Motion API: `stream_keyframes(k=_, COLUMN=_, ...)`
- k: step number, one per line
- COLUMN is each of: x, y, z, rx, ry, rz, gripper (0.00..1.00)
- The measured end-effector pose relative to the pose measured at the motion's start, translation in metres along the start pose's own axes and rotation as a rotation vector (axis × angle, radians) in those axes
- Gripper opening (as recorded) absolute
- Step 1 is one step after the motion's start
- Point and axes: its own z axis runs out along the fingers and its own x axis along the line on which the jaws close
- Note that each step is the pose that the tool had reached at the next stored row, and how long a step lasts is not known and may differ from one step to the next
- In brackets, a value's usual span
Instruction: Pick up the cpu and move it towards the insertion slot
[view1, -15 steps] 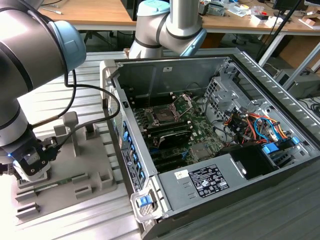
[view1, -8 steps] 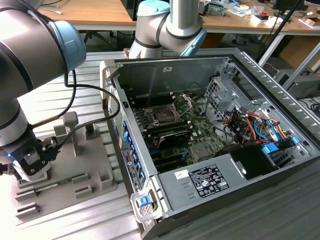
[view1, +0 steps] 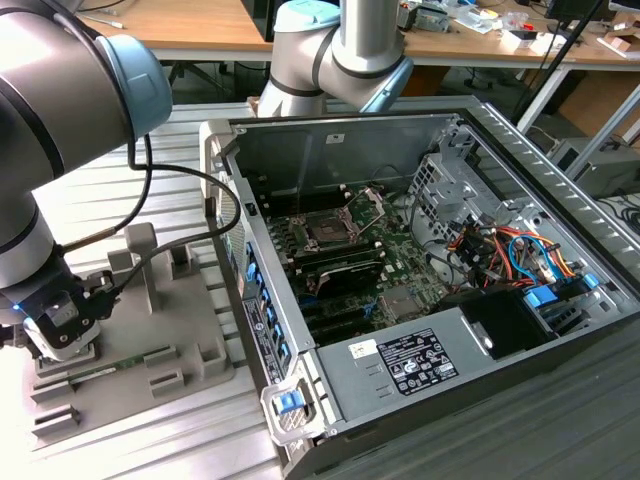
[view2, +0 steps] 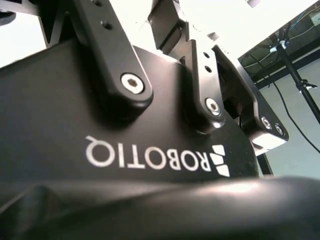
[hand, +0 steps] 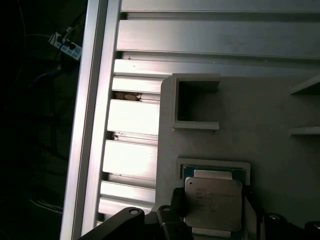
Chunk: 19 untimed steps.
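Cpu lies flat in a shallow square pocket of the grey holder, silvery top facing up, in the first wrist view. The claw sits astride it, with dark metal just beside two opposite edges, so the chip lies directly beneath the claw and between its sides. Being square, it has no long axis to line up with. Whether the claw is already clamped on the chip or merely close around it, I cannot tell. Beside the holder runs the ribbed aluminium worktop.

In the second wrist view the claw's black body and its bolted links show from below. Nothing there settles how wide it stands.

In the exterior view the claw is low over the grey holder at the left, on the near side of the worktop. The insertion slot lies on the green board inside the open computer case. It is well apart from the claw, toward the exterior view's right and farther off, beyond the case's near wall.
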Motion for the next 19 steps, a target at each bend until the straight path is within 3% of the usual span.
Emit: stream_keyframes(k=19, x=0.0000, y=0.0003, z=-0.0065, rx=0.0000, ry=0.0000, rz=0.000, gripper=0.55)
